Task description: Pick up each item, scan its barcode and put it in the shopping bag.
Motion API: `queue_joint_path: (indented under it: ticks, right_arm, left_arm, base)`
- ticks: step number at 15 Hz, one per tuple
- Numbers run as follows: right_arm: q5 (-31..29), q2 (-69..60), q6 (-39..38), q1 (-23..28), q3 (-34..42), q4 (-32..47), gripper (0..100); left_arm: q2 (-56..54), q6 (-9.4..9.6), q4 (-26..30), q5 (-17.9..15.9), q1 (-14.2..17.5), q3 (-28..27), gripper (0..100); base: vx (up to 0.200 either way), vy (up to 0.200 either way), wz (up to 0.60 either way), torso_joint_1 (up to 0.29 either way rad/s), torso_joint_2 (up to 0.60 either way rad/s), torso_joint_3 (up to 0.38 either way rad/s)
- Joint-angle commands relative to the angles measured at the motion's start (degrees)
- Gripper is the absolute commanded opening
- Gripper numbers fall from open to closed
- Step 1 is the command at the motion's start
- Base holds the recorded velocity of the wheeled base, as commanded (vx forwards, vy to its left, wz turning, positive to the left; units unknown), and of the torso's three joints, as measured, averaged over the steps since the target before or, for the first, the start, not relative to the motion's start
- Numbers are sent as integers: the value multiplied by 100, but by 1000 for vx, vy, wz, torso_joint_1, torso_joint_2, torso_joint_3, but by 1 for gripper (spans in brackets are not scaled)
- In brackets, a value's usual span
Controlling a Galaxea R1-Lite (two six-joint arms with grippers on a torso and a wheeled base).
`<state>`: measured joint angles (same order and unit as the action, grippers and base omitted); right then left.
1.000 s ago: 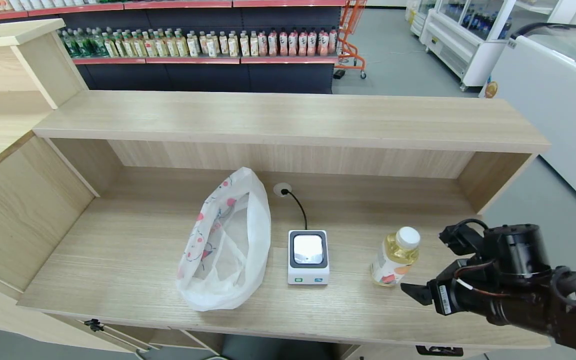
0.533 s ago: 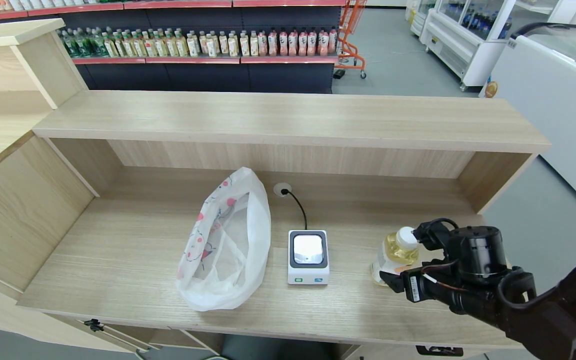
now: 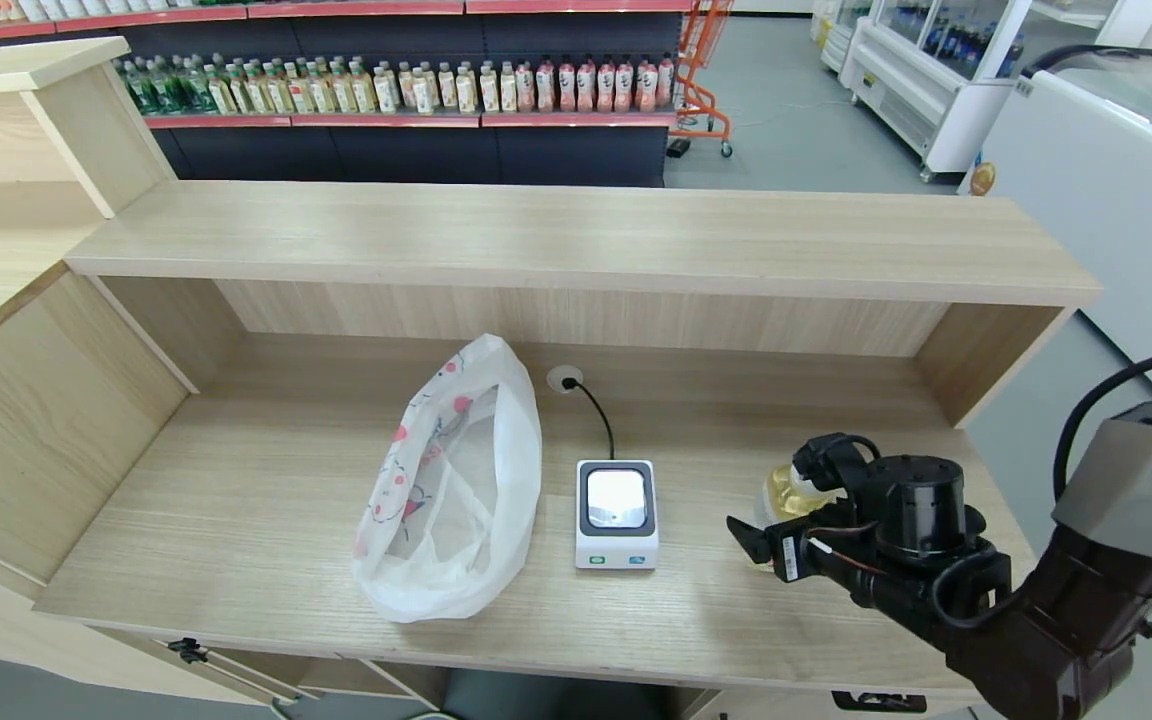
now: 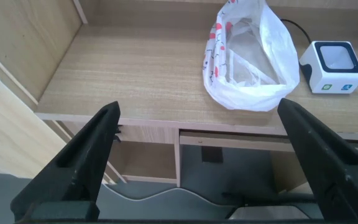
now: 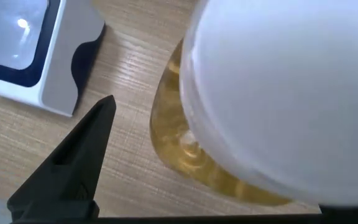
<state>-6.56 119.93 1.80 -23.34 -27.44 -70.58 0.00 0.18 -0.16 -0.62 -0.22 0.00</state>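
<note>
A bottle of yellow drink (image 3: 779, 487) with a white cap (image 5: 278, 93) stands upright on the counter to the right of the scanner (image 3: 616, 500). My right gripper (image 3: 772, 508) is open and sits around the bottle's top, one dark finger (image 5: 73, 168) on the scanner side and apart from the bottle. The arm hides most of the bottle in the head view. The white shopping bag (image 3: 451, 490) lies open to the left of the scanner. My left gripper (image 4: 197, 186) is open and holds nothing, out in front of the counter's front edge, facing the bag (image 4: 247, 62).
The scanner's cable (image 3: 598, 410) runs back to a hole in the counter. A raised shelf (image 3: 576, 240) overhangs the back of the wooden counter (image 3: 236, 520), with side walls at left and right. Bare counter lies left of the bag.
My right arm has moved left and forward over the counter. Its gripper, earlier to the right of the bottle, is now around the bottle's top and covers the cap in the head view.
</note>
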Motion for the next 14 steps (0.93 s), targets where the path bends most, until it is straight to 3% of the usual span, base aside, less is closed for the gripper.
queue_joint_path:
  ticks: [1, 10, 11, 14]
  right_arm:
    - [5, 373, 83, -21, -130, -166, 100]
    - [49, 777, 198, -82, -481, -729, 100]
    - [58, 865, 215, -56, -499, -922, 0]
    - [85, 892, 241, -21, -543, -1001, 0]
  left_arm:
    - [9, -1, -2, 1, -4, 0, 100]
    - [9, -1, -2, 1, -4, 0, 100]
    - [9, -1, -2, 1, -4, 0, 100]
    - [0, -1, -2, 1, -4, 0, 100]
  base:
    - [0, 0, 0, 0, 0, 0]
    - [0, 0, 0, 0, 0, 0]
    - [0, 0, 0, 0, 0, 0]
    - [0, 0, 0, 0, 0, 0]
